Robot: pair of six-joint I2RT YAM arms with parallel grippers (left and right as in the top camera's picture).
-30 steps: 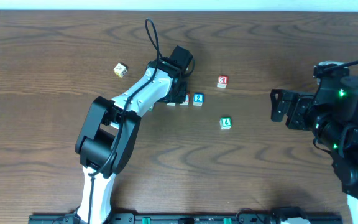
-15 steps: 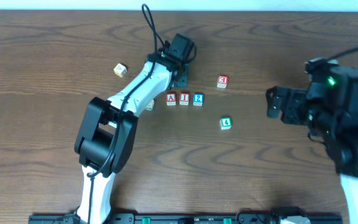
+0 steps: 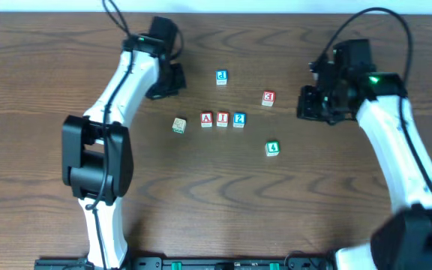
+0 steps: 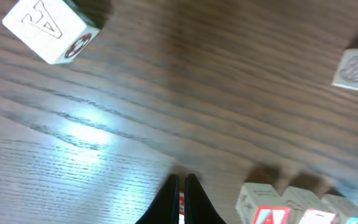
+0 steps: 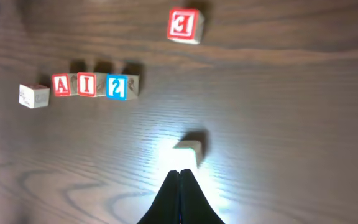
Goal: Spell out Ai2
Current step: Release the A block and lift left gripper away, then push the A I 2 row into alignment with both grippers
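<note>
Three cubes stand side by side in a row at mid-table: the red "A", the red "I" and the blue "2". The right wrist view shows the same row, A, I, 2. My left gripper hangs up and to the left of the row, shut and empty; its fingers are pressed together, with the A cube to their right. My right gripper is off to the right of the row, shut on nothing.
A tan cube sits just left of the A. The blue "J" cube lies behind the row, the red "3" cube to the back right, and a green cube to the front right.
My left gripper drew back up and left from the row and shut. The right arm swung in toward the table's middle and its gripper shut. The J cube has come into sight.
</note>
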